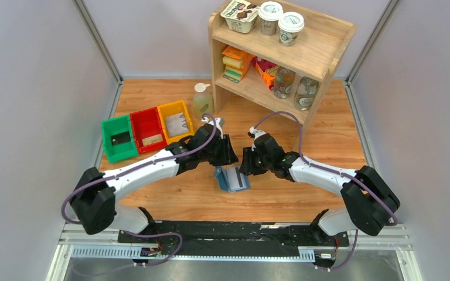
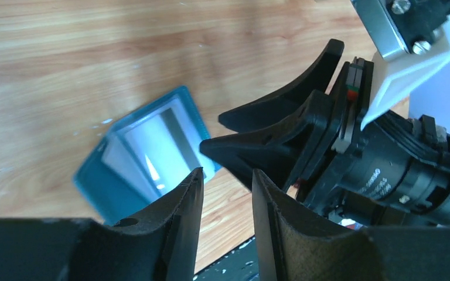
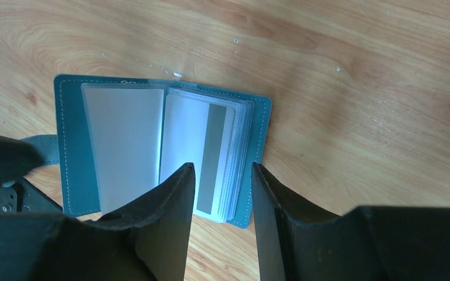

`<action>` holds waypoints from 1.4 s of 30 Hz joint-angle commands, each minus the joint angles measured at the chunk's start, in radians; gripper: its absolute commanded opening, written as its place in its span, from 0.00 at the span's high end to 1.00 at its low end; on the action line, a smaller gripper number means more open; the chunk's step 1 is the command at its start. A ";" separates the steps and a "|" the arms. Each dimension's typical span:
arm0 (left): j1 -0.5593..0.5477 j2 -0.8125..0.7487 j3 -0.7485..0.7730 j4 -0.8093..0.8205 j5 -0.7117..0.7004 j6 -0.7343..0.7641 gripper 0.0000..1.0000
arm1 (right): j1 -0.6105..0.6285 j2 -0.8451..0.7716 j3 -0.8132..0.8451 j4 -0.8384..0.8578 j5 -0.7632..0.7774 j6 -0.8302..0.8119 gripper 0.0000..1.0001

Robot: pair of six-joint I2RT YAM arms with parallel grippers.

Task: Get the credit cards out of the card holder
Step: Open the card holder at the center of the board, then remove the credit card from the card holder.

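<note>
The right hand's parted jaws hang just above the open card holder (image 1: 232,180).

1. Your tabletop (image 3: 357,70) is grained wood, smooth, with a soft sheen.
2. The card holder (image 3: 70,146) looks like matt teal leather, stitched along the edge; its sleeves (image 3: 123,134) are clear, glossy plastic.
3. Your left hand (image 2: 225,187) and right hand (image 3: 222,175) look like matt black, faintly grainy plastic.
</note>
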 commanded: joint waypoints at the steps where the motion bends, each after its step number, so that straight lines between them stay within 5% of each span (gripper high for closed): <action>1: -0.011 0.100 0.061 0.062 0.107 0.000 0.58 | -0.001 -0.030 -0.017 0.051 -0.003 0.008 0.57; 8: -0.011 0.099 -0.048 -0.029 0.043 0.012 0.76 | -0.002 -0.047 -0.031 0.057 -0.013 0.011 0.58; 20: 0.016 0.039 -0.274 0.050 0.001 -0.026 0.85 | -0.001 -0.022 -0.031 0.155 -0.111 0.034 0.42; 27: 0.023 0.039 -0.298 0.094 0.001 -0.044 0.86 | -0.001 0.001 -0.028 0.215 -0.171 0.042 0.57; 42: 0.024 0.041 -0.306 0.143 0.007 -0.089 0.86 | -0.005 0.117 -0.112 0.293 -0.157 0.060 0.69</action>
